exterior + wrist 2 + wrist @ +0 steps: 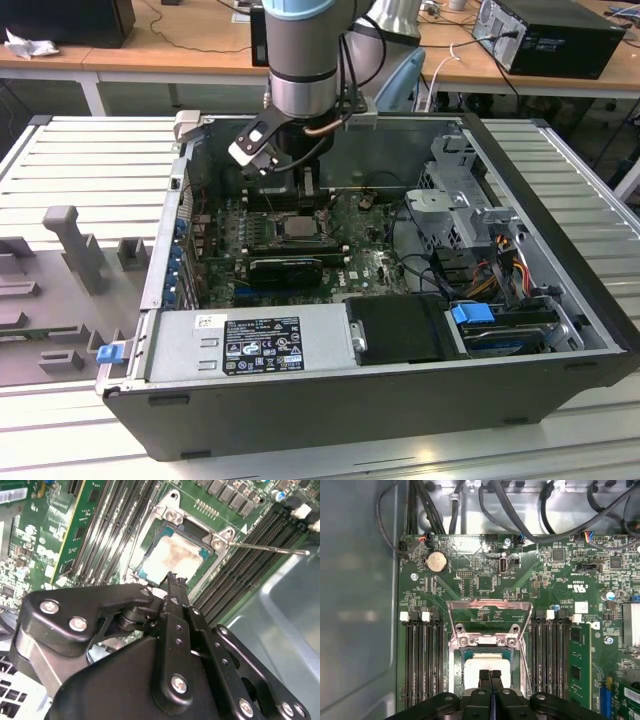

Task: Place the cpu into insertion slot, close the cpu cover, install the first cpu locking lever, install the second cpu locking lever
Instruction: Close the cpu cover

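Observation:
The cpu (176, 555) lies flat in the insertion slot (485, 641) on the green board; its pale grey top is smeared, and it also shows in the first wrist view as the cpu (487, 662). The cpu cover (488, 605), a thin metal frame, stands tilted up from the slot's hinged edge. One thin locking lever (265, 548) sticks out sideways off the socket. My gripper (172, 579) is shut with nothing between the fingers, its tips just above the chip's near edge. In the exterior view the gripper (309, 196) hangs inside the case over the cpu (299, 229).
Long black memory slots (422, 660) flank the socket on both sides. Bundled cables (530, 510) cross the case's far end. A grey power supply (250, 345) and a drive bay (470, 225) fill the case's near and right sides. Steel case walls (360, 605) stand close by.

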### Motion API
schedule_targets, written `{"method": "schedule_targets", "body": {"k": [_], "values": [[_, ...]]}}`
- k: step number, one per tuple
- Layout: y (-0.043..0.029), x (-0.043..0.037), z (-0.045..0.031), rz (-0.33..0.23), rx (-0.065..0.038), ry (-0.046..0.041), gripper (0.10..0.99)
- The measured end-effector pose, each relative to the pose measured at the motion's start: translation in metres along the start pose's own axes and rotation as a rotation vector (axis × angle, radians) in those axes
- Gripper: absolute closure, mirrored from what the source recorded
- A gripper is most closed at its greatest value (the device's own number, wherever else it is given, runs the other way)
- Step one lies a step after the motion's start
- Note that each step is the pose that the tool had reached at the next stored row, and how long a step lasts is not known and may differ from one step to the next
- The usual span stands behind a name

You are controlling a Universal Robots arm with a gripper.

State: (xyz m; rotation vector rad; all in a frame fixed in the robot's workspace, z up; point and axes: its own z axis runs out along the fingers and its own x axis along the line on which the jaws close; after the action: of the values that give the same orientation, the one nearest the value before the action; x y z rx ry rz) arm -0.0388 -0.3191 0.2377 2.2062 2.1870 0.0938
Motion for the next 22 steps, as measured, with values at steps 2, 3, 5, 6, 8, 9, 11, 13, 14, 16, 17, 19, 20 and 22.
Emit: {"method": "schedule_targets", "body": {"k": [2,3,5,6,8,9,11,13,14,16,17,19,20,22], "values": [[0.0004,0.0001,-0.0054,0.0,0.0,0.0002,0.98],[0.0005,0.0002,-0.0075,0.0,0.0,0.0003,0.98],[0.0007,0.0002,-0.0109,0.0,0.0,0.0003,0.98],[0.0008,0.0003,-0.0119,0.0,0.0,0.0003,0.98],[0.0011,0.0002,-0.0119,0.0,0.0,0.0005,0.98],[0.0014,0.0001,-0.0119,0.0,0.0,0.0004,0.98],[0.0039,-0.0003,-0.0118,0.001,0.0,0.0002,0.98],[0.0168,-0.0002,-0.0109,0.001,0.005,0.0001,0.98],[0.022,-0.0002,-0.0107,0.001,0.007,0.0,0.98],[0.0237,-0.0001,-0.0137,0.001,0.008,0.0,0.98],[0.0239,0.0,-0.0165,0.001,0.009,0.0001,0.98],[0.0258,0.0002,-0.0244,0.001,0.009,0.0001,0.98],[0.0298,0.0003,-0.0241,0.001,0.009,0.0005,0.98],[0.0412,0.0003,-0.0237,0.001,0.011,0.0,0.98]]}}
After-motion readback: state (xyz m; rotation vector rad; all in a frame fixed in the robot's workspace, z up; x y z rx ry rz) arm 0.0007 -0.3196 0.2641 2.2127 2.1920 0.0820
